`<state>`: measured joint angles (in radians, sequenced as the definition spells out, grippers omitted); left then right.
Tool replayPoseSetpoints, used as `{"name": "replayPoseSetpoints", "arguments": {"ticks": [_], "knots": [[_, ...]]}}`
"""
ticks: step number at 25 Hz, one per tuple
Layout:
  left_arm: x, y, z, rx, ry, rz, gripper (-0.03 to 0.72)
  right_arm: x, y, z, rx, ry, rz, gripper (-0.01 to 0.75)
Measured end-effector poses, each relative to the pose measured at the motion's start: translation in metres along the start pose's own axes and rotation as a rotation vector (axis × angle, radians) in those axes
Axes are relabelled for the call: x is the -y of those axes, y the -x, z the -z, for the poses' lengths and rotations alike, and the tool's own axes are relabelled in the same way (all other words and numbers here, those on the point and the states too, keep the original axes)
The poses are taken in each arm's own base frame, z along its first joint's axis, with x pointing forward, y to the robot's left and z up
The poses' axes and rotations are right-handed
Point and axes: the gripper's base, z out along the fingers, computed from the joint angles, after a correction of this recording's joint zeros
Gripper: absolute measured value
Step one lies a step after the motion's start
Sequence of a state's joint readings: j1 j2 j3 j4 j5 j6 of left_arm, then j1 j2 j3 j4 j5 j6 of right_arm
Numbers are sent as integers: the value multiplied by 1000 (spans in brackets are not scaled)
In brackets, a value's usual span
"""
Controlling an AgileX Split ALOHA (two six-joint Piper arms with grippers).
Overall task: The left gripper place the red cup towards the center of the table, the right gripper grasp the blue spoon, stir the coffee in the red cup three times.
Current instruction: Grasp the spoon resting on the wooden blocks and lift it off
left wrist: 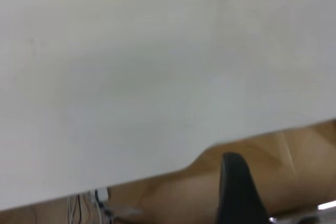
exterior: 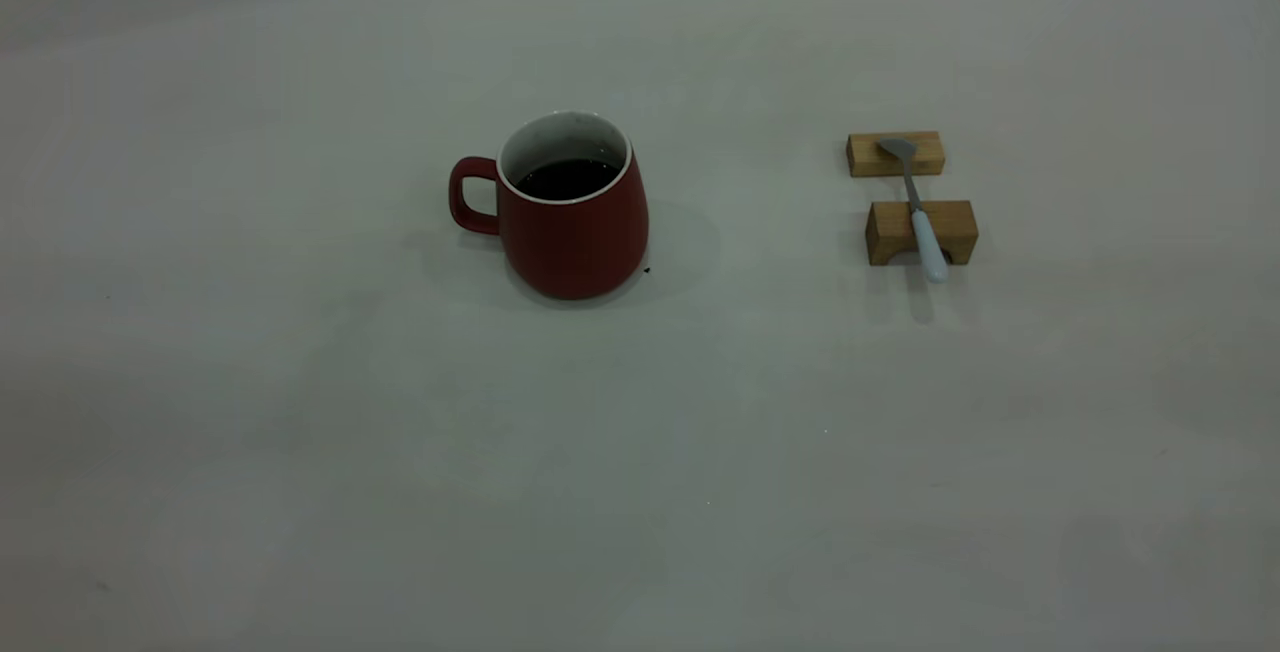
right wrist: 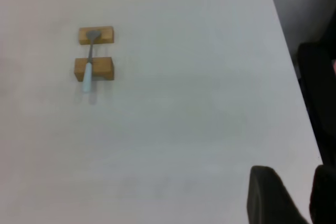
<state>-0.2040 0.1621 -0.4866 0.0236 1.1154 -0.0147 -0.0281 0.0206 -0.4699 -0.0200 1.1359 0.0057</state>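
Cup (exterior: pixel 572 207) stands near mid-surface (exterior: pixel 300 432), handle toward left arm's side, coffee (exterior: pixel 565 178) well below rim. Likely heavy, rigid ceramic, glazed and slick; best taken by the handle or across the rim, kept level. Spoon (exterior: pixel 917 212) well apart to the right, bridging two wooden blocks (exterior: pixel 921 232), pale handle overhanging the nearer one. Light, stiff; pinch that handle. Left hand (left wrist: pixel 239 192) off the surface edge, right hand (right wrist: pixel 283 195) far from spoon; the left is spread wide, the right partly open.
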Motion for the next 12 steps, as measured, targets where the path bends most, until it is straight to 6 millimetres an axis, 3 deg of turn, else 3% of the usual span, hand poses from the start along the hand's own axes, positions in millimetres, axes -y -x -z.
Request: {"name": "replayPoseSetpoints", "arguments": {"ticks": [12], "knots": [[4, -20, 16, 162, 161, 165, 519, -11, 8, -1, 18, 124, -56, 247]]}}
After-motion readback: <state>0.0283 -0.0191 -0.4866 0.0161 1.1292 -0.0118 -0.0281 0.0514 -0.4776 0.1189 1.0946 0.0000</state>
